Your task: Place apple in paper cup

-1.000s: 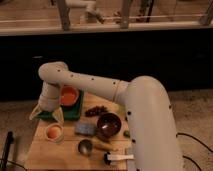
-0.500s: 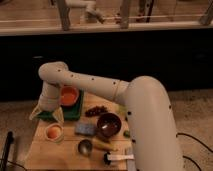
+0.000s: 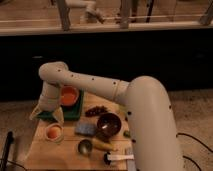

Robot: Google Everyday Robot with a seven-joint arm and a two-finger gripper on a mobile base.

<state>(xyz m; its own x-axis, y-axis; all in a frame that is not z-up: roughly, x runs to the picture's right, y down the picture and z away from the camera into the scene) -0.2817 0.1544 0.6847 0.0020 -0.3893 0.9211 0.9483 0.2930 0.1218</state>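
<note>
Apple (image 3: 53, 131), small and red-orange, sits inside the paper cup (image 3: 53, 139), its top showing within the cup's pale round rim. The paper cup stands near the middle of the left edge of a wooden table (image 3: 47, 156). The gripper (image 3: 47, 119) hangs just above and slightly behind the cup, its two pale fingers spread apart and holding nothing, one pointing down to the left of the cup and the other ending close to the cup's rim. The robot's thick white arm (image 3: 95, 85) reaches in from the lower right, bends at an elbow over the left side of the table, and drops down to the gripper. Behind the gripper, an orange bowl (image 3: 69, 94) rests on a dark green tray (image 3: 75, 112). To the right of the tray lies a dark red bunch of grapes (image 3: 97, 110). In front of the grapes stands a dark bowl (image 3: 108, 125), with a blue sponge (image 3: 85, 129) just to its left. A small shiny metal cup (image 3: 85, 146) stands near the front edge, right of the paper cup.
</note>
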